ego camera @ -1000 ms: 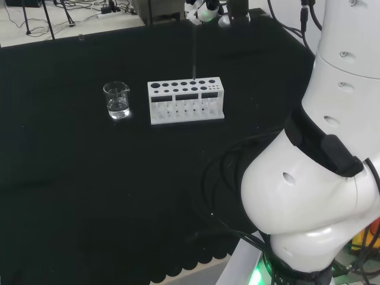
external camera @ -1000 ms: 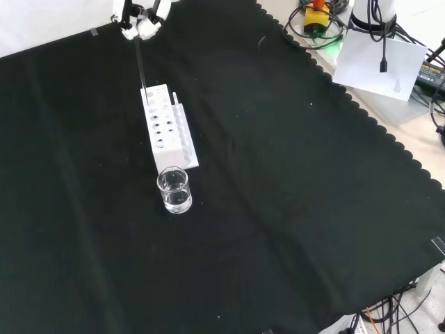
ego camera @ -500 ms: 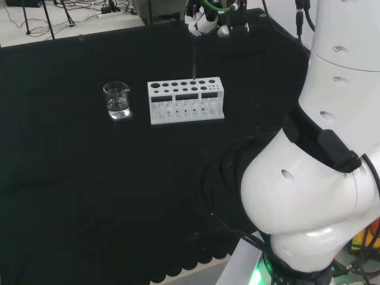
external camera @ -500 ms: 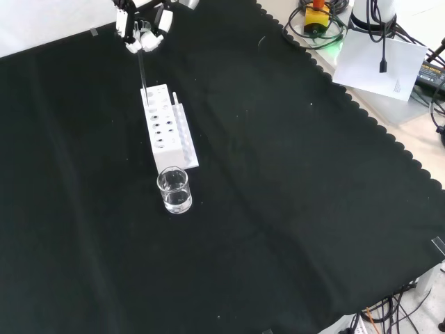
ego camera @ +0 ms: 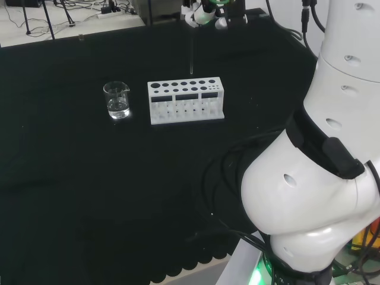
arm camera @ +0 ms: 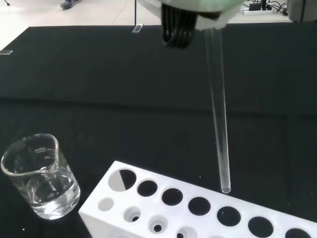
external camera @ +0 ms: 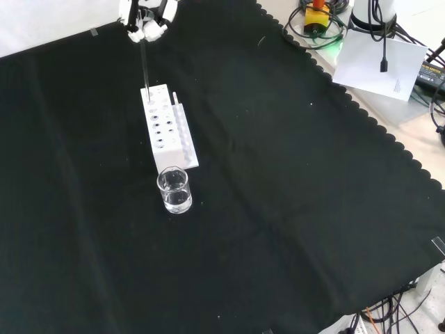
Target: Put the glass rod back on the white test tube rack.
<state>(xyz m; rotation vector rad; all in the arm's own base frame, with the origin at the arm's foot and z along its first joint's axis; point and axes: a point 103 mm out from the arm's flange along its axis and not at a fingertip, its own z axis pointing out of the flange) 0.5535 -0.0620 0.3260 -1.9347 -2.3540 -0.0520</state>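
A black cloth (external camera: 292, 181) covers the bench. In the front view a white test tube rack (external camera: 165, 126) stands left of centre, its long side running from 11 o'clock to 5 o'clock, and a small clear beaker (external camera: 174, 190) with a little clear liquid sits just beside the rack's 5 o'clock end. At the top edge, at 11 o'clock from the rack, the hand (external camera: 144, 21) pinches the upper end of the glass rod (external camera: 145, 66) between curled fingertips. The rod hangs nearly upright, its lower tip just above the rack's far end. In the wrist view the rod's rounded tip hovers close above the rack's top plate, just outside the row of holes and not inside any hole.
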